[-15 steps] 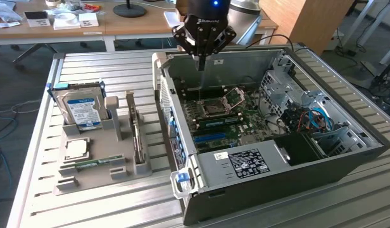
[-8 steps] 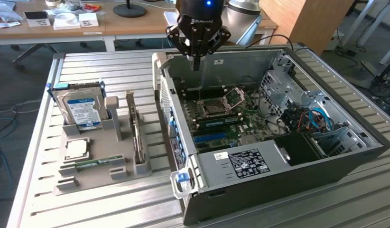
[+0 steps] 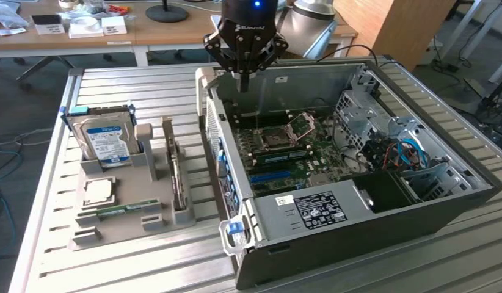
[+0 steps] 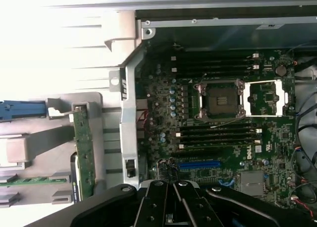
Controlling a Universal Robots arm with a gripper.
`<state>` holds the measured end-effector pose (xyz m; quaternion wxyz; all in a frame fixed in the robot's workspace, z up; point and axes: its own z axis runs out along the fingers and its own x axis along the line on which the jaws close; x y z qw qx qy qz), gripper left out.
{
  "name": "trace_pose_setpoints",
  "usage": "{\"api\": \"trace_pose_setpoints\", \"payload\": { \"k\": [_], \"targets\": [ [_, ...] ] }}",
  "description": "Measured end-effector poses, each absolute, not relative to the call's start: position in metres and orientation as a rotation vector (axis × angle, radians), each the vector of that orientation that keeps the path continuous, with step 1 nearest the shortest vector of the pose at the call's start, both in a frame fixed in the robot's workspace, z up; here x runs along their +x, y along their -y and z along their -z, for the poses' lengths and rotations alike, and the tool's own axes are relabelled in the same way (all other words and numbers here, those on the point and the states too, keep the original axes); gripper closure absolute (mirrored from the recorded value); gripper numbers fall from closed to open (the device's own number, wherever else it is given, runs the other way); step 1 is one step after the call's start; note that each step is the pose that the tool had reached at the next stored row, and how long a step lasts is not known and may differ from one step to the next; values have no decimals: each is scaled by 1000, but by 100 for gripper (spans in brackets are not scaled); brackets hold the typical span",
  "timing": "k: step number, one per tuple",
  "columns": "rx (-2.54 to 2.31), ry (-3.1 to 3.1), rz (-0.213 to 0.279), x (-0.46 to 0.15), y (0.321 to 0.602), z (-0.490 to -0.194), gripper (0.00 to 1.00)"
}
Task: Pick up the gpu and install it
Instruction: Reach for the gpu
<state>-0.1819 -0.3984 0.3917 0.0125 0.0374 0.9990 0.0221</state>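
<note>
Status: pick not started.

- tool (image 3: 243,84): fingers pinched together, nothing between them. It hangs over the open case (image 3: 316,79), close to the case's side wall and touching nothing. The wrist view shows the same tool (image 4: 173,187), tips closed.
- gpu (image 3: 176,174): parked on edge in a slot of the grey tray (image 3: 112,229). That's lower than the tool and well apart from it, on the far side of the case wall. In the wrist view the gpu (image 4: 84,157) shows as a thin green board edge in its holder, with the tool not in contact.
- Same tray, further from the tool than the gpu: hard drive (image 3: 104,137) upright and memory stick (image 3: 121,210) standing on edge. The tray and case sit on the slatted bench (image 3: 129,85).
- mainboard (image 4: 163,103): the blue slot (image 4: 200,164) is roughly below the tool and has no card in it. The processor socket (image 4: 220,100) sits deeper in from the tool and looks open.

My read: nothing of the task is done. Both the grasp and the seating are outstanding.

Writing:
- "ROBOTIQ" on the tool body in the exterior view.
- Dell logo (image 4: 257,148) on the mainboard, beside the blue slot.
- White sticker (image 3: 316,210) on the power supply box has a barcode and dense print, too small to read.
- The hard drive label is blue and white. I can't make out its text.
</note>
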Motion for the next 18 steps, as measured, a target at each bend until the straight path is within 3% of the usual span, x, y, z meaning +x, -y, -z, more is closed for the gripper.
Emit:
{"api": "trace_pose_setpoints", "payload": {
  "k": [18],
  "targets": [
    [116, -3114, -69, -225, 398, -391, 90]
  ]
}}
